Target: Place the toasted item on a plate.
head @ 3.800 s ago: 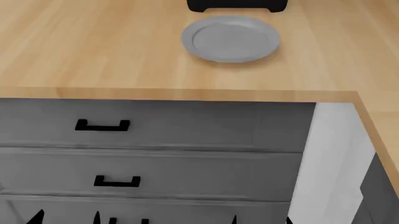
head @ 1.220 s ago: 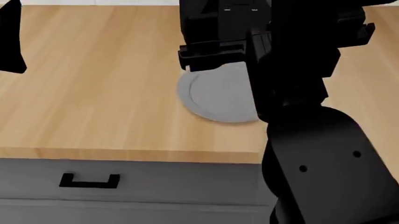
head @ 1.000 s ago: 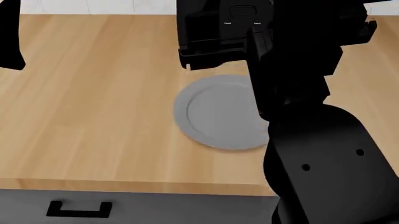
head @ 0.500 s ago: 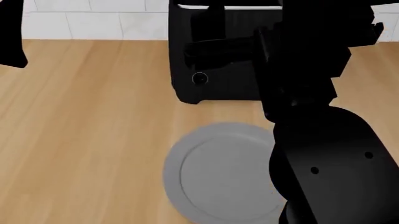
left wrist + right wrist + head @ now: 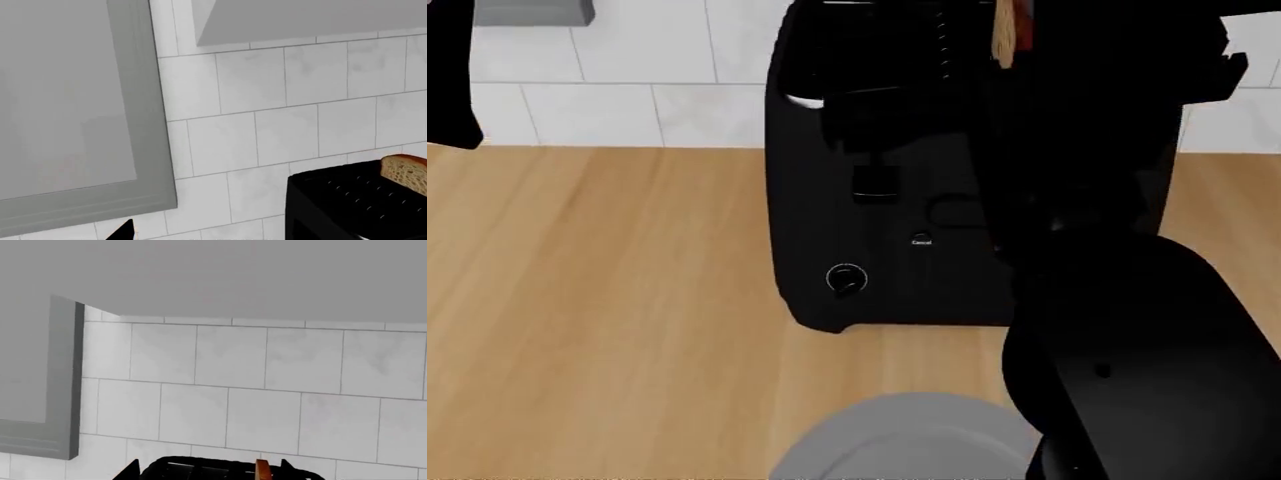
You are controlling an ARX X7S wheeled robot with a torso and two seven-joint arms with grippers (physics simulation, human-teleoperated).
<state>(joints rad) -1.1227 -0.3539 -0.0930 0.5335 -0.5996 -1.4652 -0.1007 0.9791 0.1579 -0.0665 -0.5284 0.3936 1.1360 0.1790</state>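
The toasted item (image 5: 405,172) is a tan bread slice with a brown crust. It stands up out of the black toaster (image 5: 881,200) at the back of the counter. It also shows as an orange sliver in the head view (image 5: 1005,35) and edge-on in the right wrist view (image 5: 263,469). The grey plate (image 5: 894,440) lies on the counter in front of the toaster, cut off by the frame edge. My right gripper (image 5: 209,472) is open and empty, short of the toaster top. My left gripper (image 5: 210,235) is open and empty, to the toaster's left, facing the wall.
A white tiled wall (image 5: 614,60) rises behind the wooden counter (image 5: 601,300). A grey cabinet (image 5: 73,100) hangs above to the left, and another grey panel (image 5: 200,275) is overhead. My right arm (image 5: 1134,350) hides the toaster's right side.
The head view has swung up. More of the toaster has come into view, the plate has slid to the bottom edge, and the drawers have left the frame. Both arms stay raised.
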